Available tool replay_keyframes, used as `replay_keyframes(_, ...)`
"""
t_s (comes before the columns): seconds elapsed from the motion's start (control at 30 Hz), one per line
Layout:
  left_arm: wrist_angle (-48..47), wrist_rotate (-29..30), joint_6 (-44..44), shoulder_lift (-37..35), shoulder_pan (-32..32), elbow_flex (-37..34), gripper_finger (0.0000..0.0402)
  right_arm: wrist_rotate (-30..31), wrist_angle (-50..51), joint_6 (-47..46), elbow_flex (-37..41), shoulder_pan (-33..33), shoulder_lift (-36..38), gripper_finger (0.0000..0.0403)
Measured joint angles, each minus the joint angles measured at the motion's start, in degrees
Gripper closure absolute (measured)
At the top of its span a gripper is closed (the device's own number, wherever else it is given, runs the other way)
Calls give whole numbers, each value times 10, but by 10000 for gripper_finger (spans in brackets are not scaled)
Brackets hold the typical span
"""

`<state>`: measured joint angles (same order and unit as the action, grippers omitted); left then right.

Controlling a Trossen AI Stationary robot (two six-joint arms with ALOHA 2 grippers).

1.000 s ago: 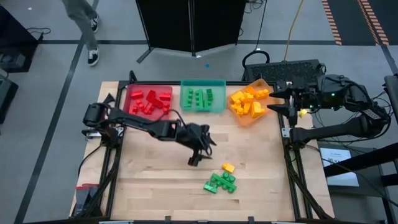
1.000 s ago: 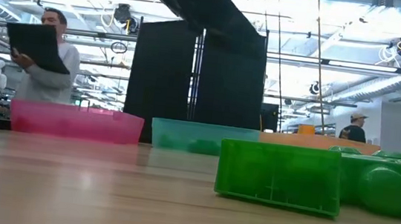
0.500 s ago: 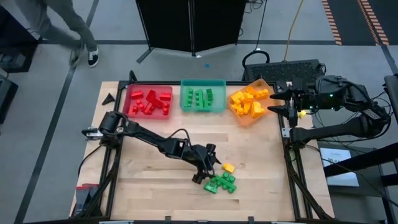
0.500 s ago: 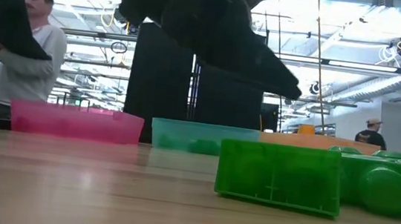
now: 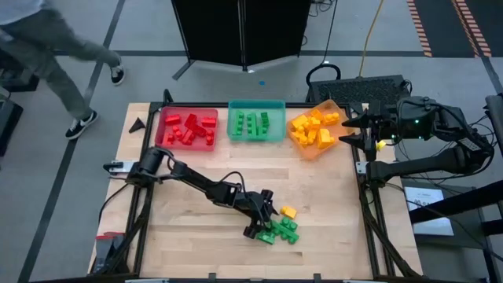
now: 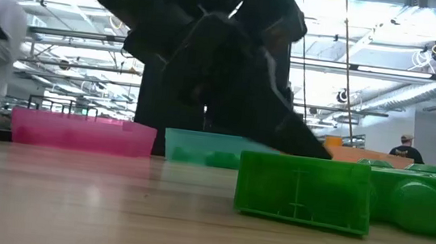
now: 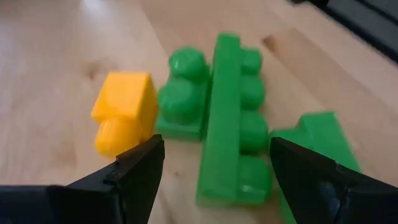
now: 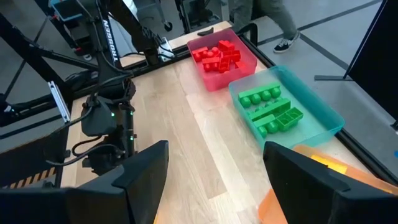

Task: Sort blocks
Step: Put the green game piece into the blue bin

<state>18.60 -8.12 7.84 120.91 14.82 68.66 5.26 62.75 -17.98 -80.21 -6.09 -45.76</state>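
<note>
— Where is the left gripper point(image 5: 259, 222)?

— Stretched far out over the wooden desk point(image 5: 189, 236), low, at the small heap of loose blocks point(image 5: 278, 229) near the front edge. In the left wrist view its jaws stand wide apart with nothing between them, straddling a long green brick point(image 7: 231, 124) that lies flat; neither finger touches it. From the low view the arm hangs just behind that heap.

— What else is in the heap?

— A stubby green piece point(image 7: 181, 99) touching the long one's side, a yellow brick point(image 7: 122, 109) just beside that, and another green block point(image 7: 323, 140) on the far side of the long one. From above, the yellow one point(image 5: 288, 211) sits at the heap's edge nearest the trays.

— And the rest of the blocks?

— Already in the three trays along the back edge: red ones in the red tray point(image 5: 165, 118), green in the teal tray point(image 5: 234, 106), yellow in the orange tray point(image 5: 334, 106).

— The right gripper point(image 5: 351, 130)?

— Held up off the desk's right side, next to the orange tray. Its jaws are spread wide and empty too.

— Anyone around?

— A person point(image 5: 47, 55) is walking on the floor beyond the desk's back left corner.
</note>
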Motion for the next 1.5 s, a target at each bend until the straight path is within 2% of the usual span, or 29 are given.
replay_keyframes(0.6, 52, -28, -33, 44, 19, 3, 111, 0, 8, 6, 0, 0, 0, 145)
replay_keyframes(0.73, 50, -19, -61, 50, 9, 3, 137, 0, 8, 6, 0, 0, 0, 145)
replay_keyframes(0.93, 31, -19, -71, 57, -2, 2, 230, 0, 8, 7, 0, 0, 0, 145)
replay_keyframes(1.1, 38, -26, -76, 57, -2, 1, 230, 1, 7, 7, 0, 0, 0, 145)
replay_keyframes(1.23, 39, -26, -119, 49, -2, 0, 230, 3, 7, 7, 0, 0, 0, 145)
replay_keyframes(1.5, 14, -4, -133, -14, -7, -1, 230, 4, 4, 7, 0, 0, 0, 145)
